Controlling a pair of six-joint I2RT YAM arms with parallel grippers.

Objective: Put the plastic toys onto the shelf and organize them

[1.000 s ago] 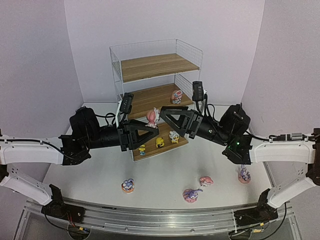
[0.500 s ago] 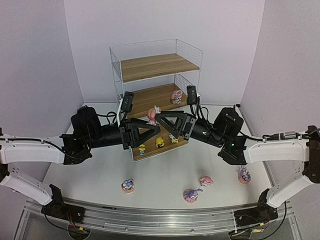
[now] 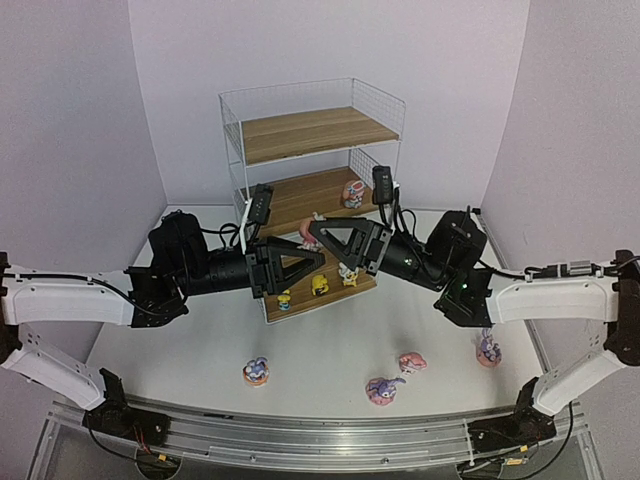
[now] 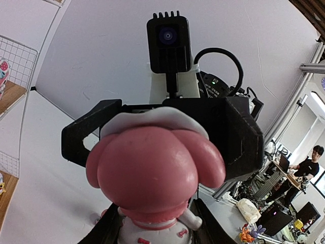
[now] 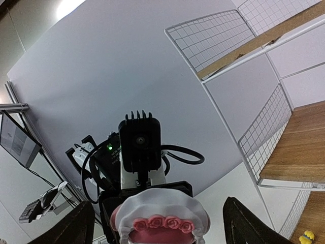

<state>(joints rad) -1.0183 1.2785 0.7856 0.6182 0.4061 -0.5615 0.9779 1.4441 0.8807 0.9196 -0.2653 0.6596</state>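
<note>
White table (image 3: 330,340) under lilac walls (image 3: 80,110), left gripper (image 3: 305,256) clamped on the pink-white figurine (image 3: 308,231) before the middle board of the shelf (image 3: 300,135), right gripper (image 3: 322,238) facing it, jaws wide apart either side of its head, gripping nothing.

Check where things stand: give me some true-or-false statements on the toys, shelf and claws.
1. The top wooden board of the white wire shelf carries a toy. False: nothing is on it.
2. Three small yellow-and-white figurines stand on the bottom board. True.
3. The left claw grips a pink-and-white plastic figurine. True.
4. The right claw is clamped on that figurine. False: its fingers stand apart on either side of it.
5. The three purple bunny figurines sit on the shelf. False: all three are on the white table.
</note>
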